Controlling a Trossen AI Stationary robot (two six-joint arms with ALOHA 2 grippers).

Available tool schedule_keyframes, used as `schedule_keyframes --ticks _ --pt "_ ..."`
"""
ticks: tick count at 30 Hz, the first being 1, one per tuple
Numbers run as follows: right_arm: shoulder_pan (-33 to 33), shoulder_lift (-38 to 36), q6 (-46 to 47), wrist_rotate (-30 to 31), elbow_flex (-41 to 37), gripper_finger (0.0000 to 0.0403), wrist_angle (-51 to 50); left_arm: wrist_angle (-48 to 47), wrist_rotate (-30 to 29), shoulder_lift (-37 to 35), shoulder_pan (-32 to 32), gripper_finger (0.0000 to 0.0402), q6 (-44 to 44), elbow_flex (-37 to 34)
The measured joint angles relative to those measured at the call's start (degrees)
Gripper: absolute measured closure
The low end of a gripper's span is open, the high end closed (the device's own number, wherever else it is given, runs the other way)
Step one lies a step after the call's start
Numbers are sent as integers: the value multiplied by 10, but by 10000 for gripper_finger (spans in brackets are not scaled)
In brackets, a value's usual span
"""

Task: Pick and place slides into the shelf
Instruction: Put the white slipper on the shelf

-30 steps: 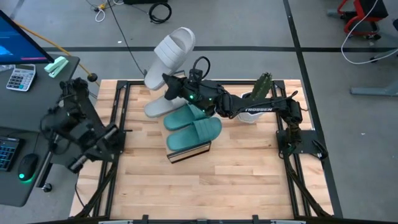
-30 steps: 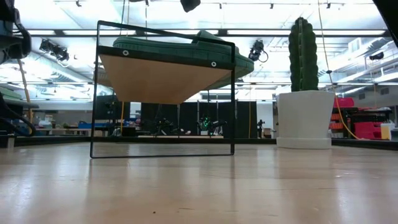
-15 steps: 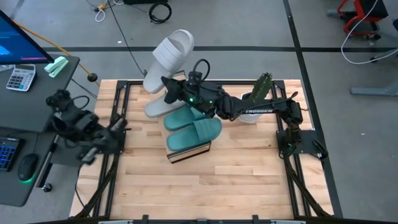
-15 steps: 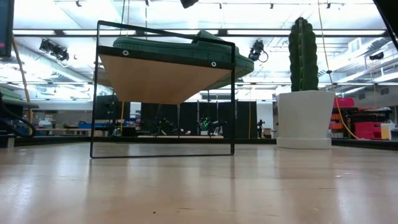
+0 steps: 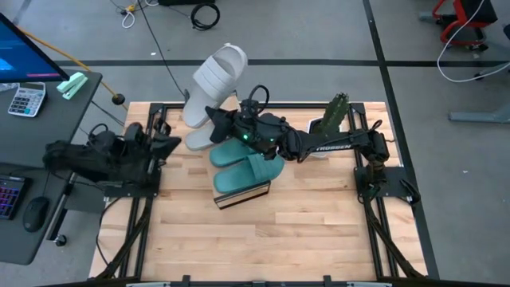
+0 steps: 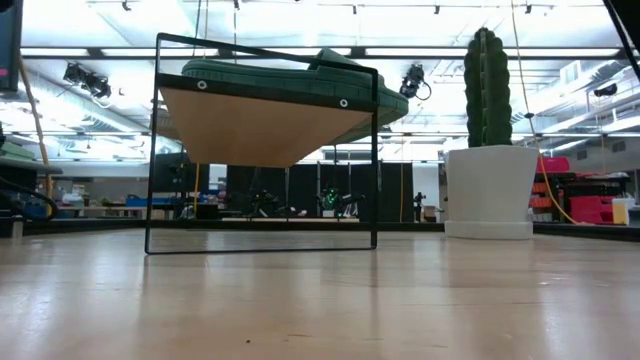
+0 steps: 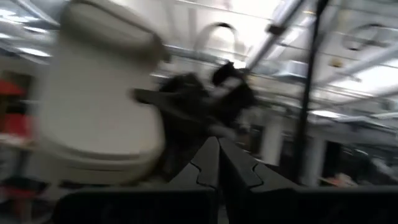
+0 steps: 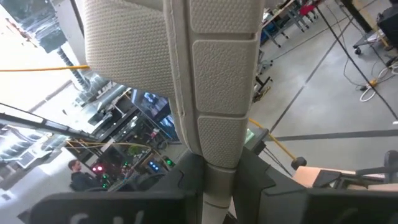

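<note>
Up at the table's far edge, the right gripper (image 5: pixel 217 119) pinches a grey slide (image 5: pixel 213 74) upright, overhanging the floor. Two green slides (image 5: pixel 248 169) lie on the shelf (image 5: pixel 242 196) mid-table, another grey one (image 5: pixel 197 139) beside. Bare wood lies nearer. Left gripper (image 5: pixel 171 145), fingers together, empty, sits at the left edge.

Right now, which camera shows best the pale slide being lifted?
The high view: the whole grey slide shows, pinched by the right gripper. The right wrist view shows only part of it, close up, the left wrist view a blur, the low view nothing.
</note>
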Motion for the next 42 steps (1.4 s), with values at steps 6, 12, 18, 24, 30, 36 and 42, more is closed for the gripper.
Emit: schedule_keyframes --ticks 6,12,18,24,30,36,42 --pt "-3 -12 -35 19 0 348 -1 -17 -48 1 90 377 -126 0" --pt "-10 -27 -73 19 1 348 3 -81 -85 3 154 374 -490 0" --pt "-16 -29 -75 8 1 348 -6 -42 -84 32 172 337 -695 0" --pt "-23 -29 -77 11 1 348 -11 68 -81 46 173 293 -645 0" --pt "-30 -29 -75 6 1 349 -11 40 -78 52 174 223 -658 0" --pt "-35 -29 -70 -2 0 349 -11 48 -59 84 174 154 -708 0" --pt "-35 -29 -65 -3 0 350 -21 79 -54 115 174 138 -713 0"
